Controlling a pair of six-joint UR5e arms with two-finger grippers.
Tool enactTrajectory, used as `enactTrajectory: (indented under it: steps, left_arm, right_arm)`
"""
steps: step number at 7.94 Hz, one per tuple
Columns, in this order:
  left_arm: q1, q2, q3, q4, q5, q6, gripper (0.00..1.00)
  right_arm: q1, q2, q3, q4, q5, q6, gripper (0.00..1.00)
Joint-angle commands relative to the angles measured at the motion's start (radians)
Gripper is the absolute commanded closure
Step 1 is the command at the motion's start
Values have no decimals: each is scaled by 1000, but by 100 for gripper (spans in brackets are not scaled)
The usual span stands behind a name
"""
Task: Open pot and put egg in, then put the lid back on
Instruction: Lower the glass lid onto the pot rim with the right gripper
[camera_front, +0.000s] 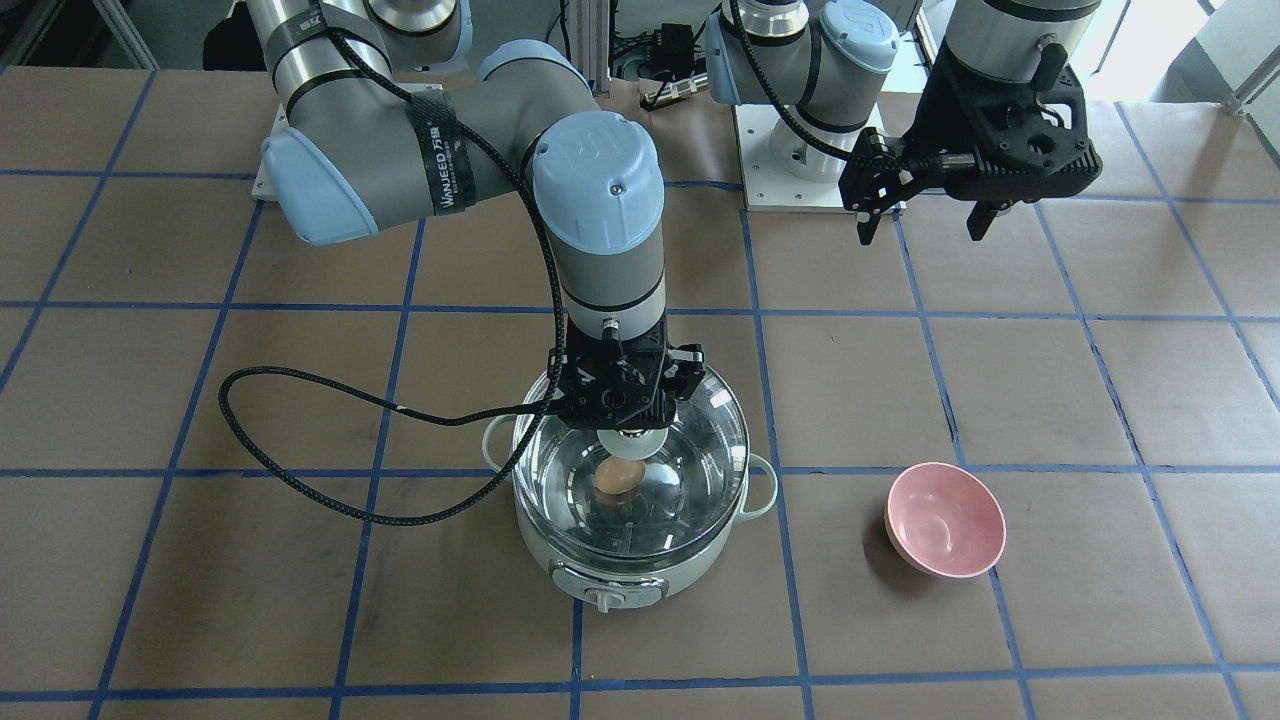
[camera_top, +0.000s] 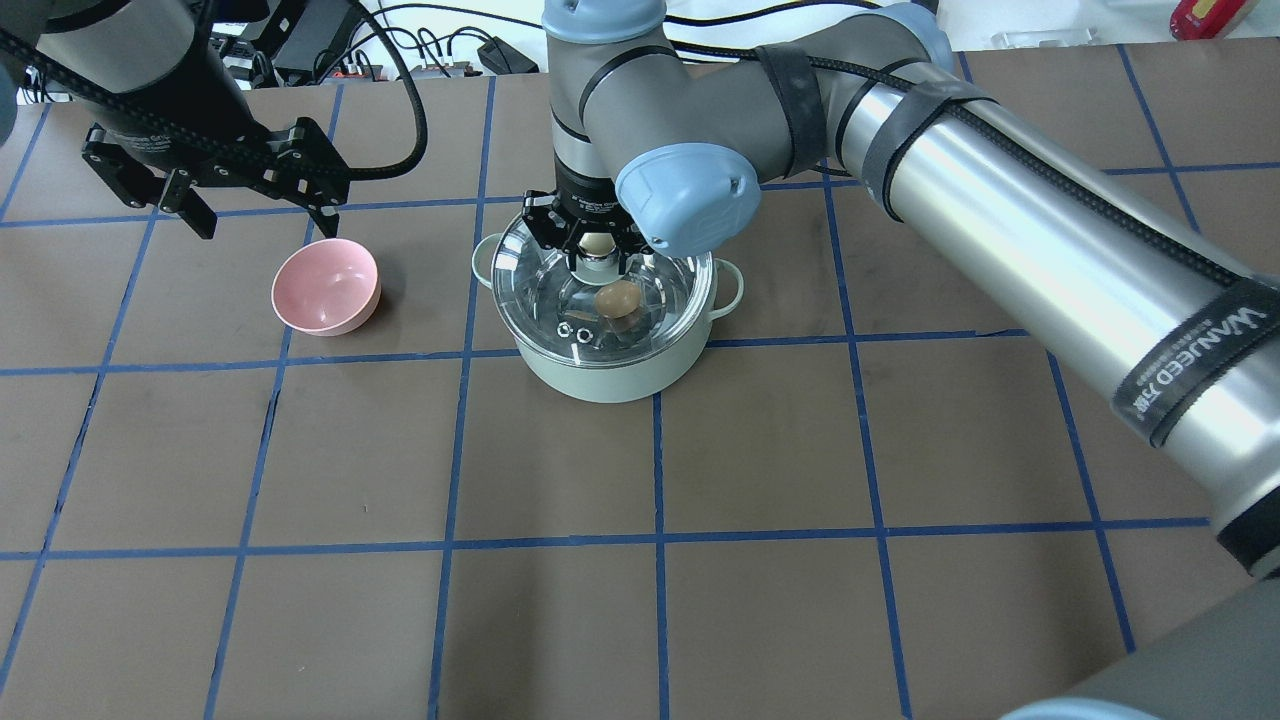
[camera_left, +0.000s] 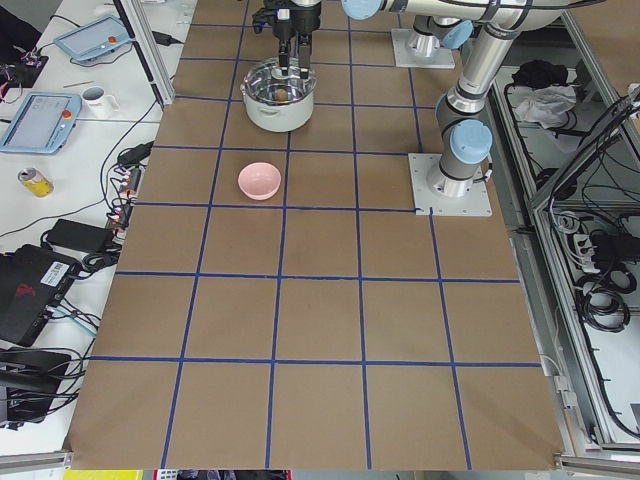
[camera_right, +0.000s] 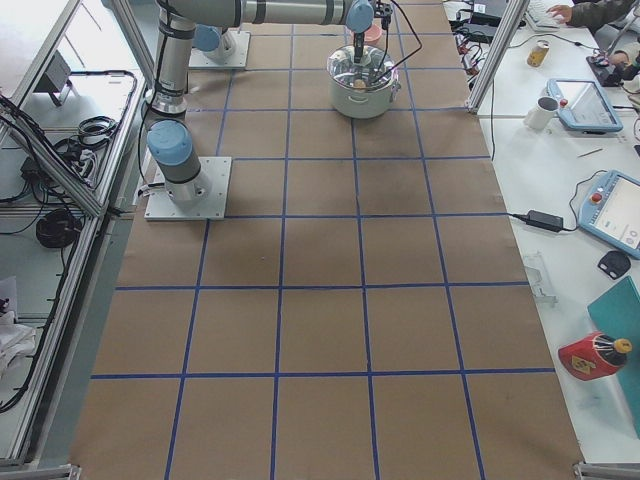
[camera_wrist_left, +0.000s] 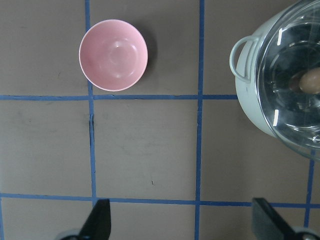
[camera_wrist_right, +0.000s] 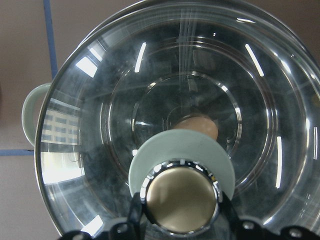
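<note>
The mint-green pot (camera_front: 640, 560) stands on the table with the clear glass lid (camera_front: 690, 470) over its mouth. The tan egg (camera_front: 617, 477) lies inside on the steel bottom and shows through the glass, as it does in the overhead view (camera_top: 618, 299) and the right wrist view (camera_wrist_right: 197, 125). My right gripper (camera_front: 627, 430) comes straight down on the lid, and its fingers close on the beige-topped knob (camera_wrist_right: 180, 202). My left gripper (camera_front: 920, 225) is open and empty, held above the table and apart from the pot; its fingertips (camera_wrist_left: 100, 220) show wide apart.
A pink bowl (camera_front: 945, 520) sits empty on the table beside the pot, on my left side, roughly below the left gripper. The right arm's black cable (camera_front: 300, 440) loops over the table beside the pot. Blue tape lines grid the brown tabletop.
</note>
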Motion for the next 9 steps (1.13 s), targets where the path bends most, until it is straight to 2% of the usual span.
enactTrajectory:
  steps: [1,9]
  left_arm:
    - [1,2,-2,0,-20,3,0]
    - [7,13,-9,0,-23,20,0]
  right_arm:
    - [0,2,2,-1,-1,-8,100]
    - [0,7,2,-3,-1,-34,100]
